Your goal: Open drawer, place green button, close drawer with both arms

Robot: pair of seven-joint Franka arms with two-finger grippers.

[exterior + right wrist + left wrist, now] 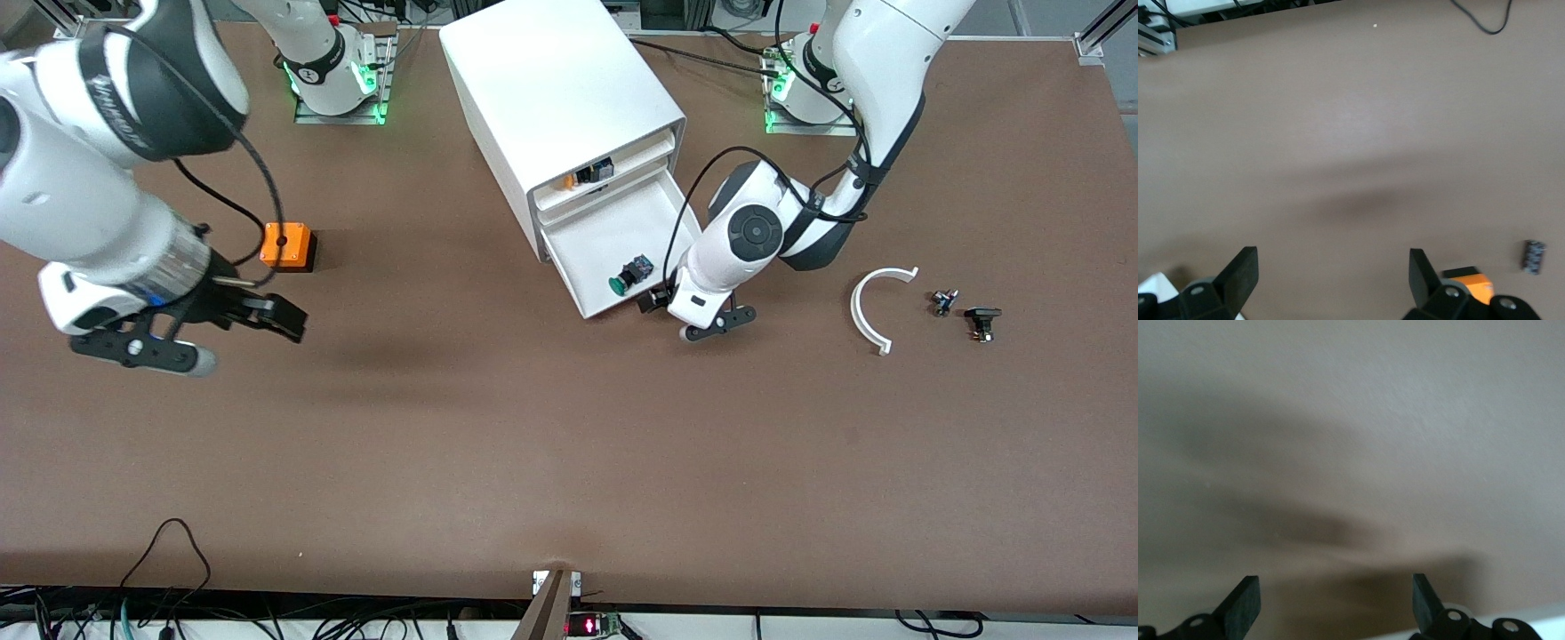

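Note:
The drawer [591,244] of the white cabinet [551,89] is pulled out toward the front camera. The button [629,274], green cap on a black body, lies inside it near the front rim. My left gripper [656,300] is open and low beside the drawer's front corner, at the left arm's end; in the left wrist view its fingers [1245,603] are wide apart over bare brown table. My right gripper [280,316] is open and empty above the table, near the orange cube [286,245]. Its fingers [1241,273] also stand wide apart in the right wrist view.
The cabinet's top tray [587,173] holds orange and black parts. A white curved piece [876,307] and two small dark parts [944,300] [982,320] lie toward the left arm's end. The right wrist view shows the orange cube [1468,280] and a small dark block [1534,257].

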